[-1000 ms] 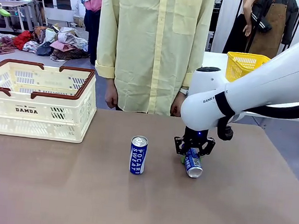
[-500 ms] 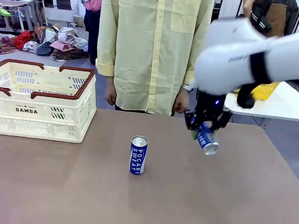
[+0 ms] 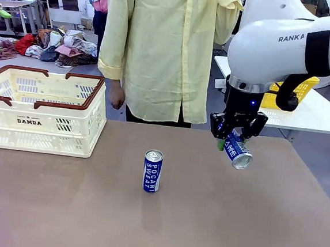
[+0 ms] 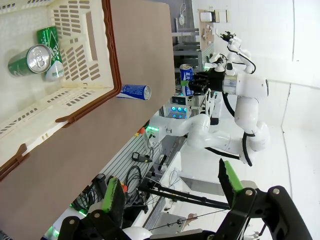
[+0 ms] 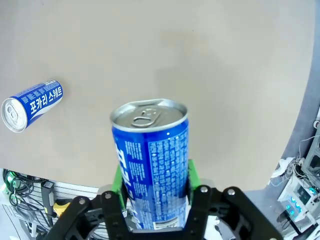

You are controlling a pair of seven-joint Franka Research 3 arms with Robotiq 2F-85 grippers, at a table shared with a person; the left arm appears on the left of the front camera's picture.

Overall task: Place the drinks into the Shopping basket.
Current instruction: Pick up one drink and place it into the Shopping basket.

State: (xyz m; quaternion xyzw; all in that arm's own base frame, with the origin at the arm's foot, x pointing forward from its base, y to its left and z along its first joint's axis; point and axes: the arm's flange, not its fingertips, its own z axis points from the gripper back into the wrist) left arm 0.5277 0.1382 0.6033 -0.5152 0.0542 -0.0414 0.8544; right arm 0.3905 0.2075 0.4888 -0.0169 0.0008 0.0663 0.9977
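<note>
My right gripper is shut on a blue drink can, holding it tilted in the air above the table's far right part. From the right wrist, the green pads clamp the can low on its body, silver top facing the camera. A second blue can stands upright mid-table, also visible as the can in the right wrist view. The Shopping basket sits at the far left. Looking along my left gripper, which is open and empty, the basket holds two green cans.
A person in a yellow shirt stands at the far edge, one hand hanging near the basket's right end. A small yellow basket sits on a white table behind my right arm. Bare tabletop lies in front.
My right arm has lifted the blue can off the table and carried it up and slightly right. The person has shifted left and raised one arm.
</note>
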